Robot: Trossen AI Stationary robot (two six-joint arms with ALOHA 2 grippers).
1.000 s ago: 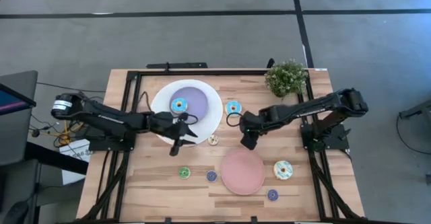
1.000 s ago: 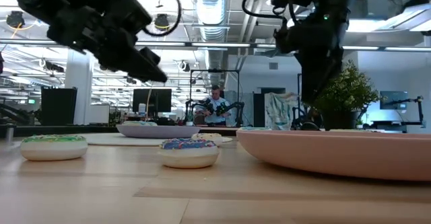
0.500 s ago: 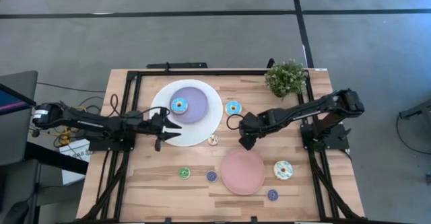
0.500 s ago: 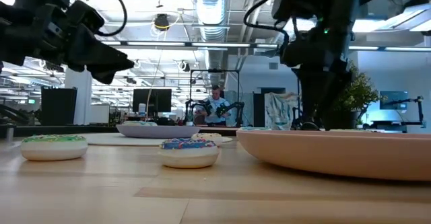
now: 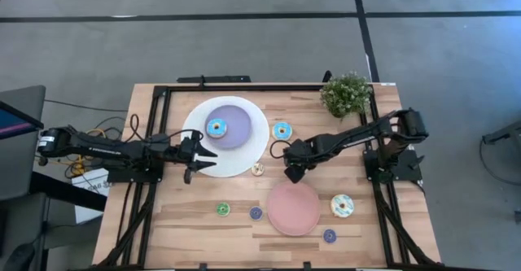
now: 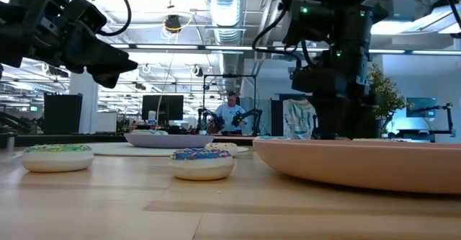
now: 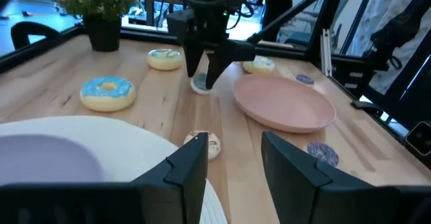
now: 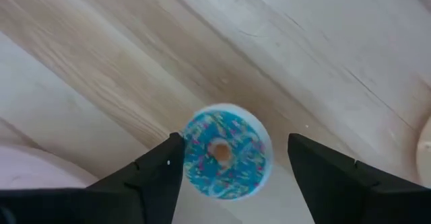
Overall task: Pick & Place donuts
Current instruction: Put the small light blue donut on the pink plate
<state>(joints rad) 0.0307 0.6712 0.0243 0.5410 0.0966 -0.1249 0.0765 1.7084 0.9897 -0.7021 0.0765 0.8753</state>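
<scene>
the lilac plate (image 5: 230, 124) on the white plate (image 5: 247, 155) holds one blue donut (image 5: 216, 128); the pink plate (image 5: 294, 208) at 6 o'clock is bare. right end effector (image 5: 288, 176) is spread wide over a teal mini donut (image 8: 225, 151) – not gripping. left end effector (image 5: 190, 176), part open, holds nothing at the white plate's 8 o'clock rim.

You won't find any text, label, brand, number or sign that can be read in these views. There is a small white tag (image 5: 95, 185) with dark marks beside the left arm's base in the high view, but its print is too small for you to make out.
</scene>
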